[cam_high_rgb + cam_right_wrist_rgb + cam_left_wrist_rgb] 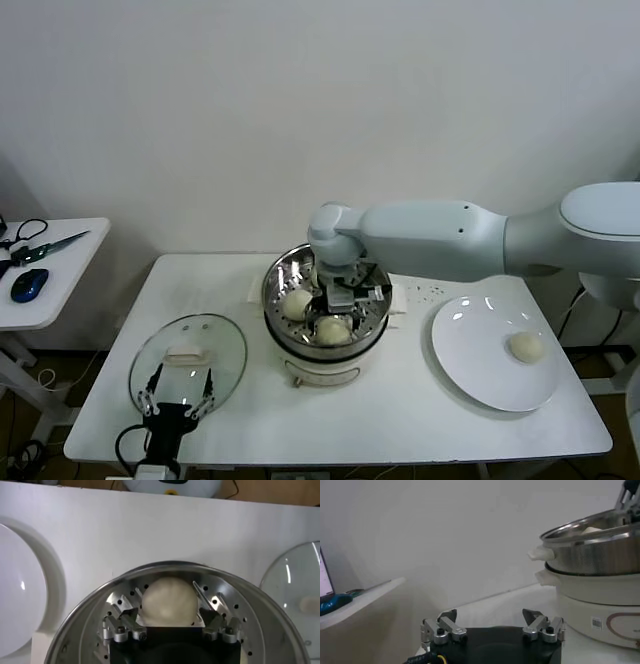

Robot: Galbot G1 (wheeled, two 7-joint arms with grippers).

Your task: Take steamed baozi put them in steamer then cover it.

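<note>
Glass cover (188, 352) is lying at the near left, uncovered steamer (322, 345) mid-table; left gripper (176, 394) is waiting over the cover, jaws apart; right gripper (170, 618) is straddling a baozi (169, 601) inside, contact unclear; two more baozi (297, 304) are sitting in the pot; one baozi (526, 346) is remaining on the right plate (470, 350).

Cream-white baozi (168, 601) against shiny perforated steel steamer (277, 283) at frame centre; clear glass cover (187, 357), cream handle, lower left; white plate (470, 345), right.
</note>
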